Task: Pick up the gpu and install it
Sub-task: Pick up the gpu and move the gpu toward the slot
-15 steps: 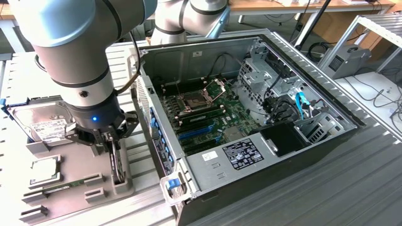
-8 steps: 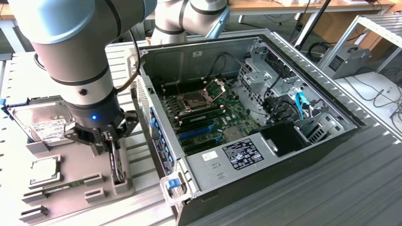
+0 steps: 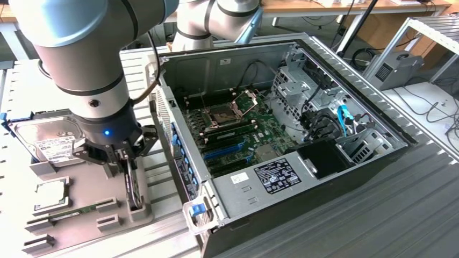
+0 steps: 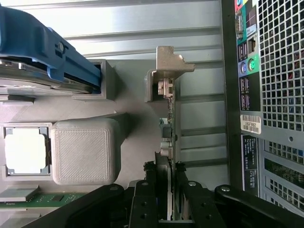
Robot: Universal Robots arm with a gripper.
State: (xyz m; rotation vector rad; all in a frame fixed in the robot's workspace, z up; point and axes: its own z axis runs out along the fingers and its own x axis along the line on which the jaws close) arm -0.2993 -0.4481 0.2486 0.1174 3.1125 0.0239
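Note:
The gpu [image 4: 172,124] stands on edge in a slot of the grey holder tray [image 3: 141,214], its silver end bracket [image 4: 170,61] resting on a grey post. In the exterior view the gpu [image 3: 133,189] is the thin dark card below the arm. My gripper [image 3: 127,164] reaches straight down over it. In the wrist view my gripper [image 4: 166,192] has one black finger pressed against each face of the card, which still sits in the holder. The open computer case [image 3: 237,200] lies just to the exterior view's right, motherboard [image 3: 240,131] and blue expansion slots [image 3: 222,151] exposed.
On the same tray sit a hard drive [image 3: 49,143] in blue rails [image 4: 52,50], a processor chip [image 4: 26,150] and a narrow green memory stick [image 3: 72,210]. The case's perforated rear panel [image 4: 280,95] stands close beside the card. Cables and drive cages fill the case's far side.

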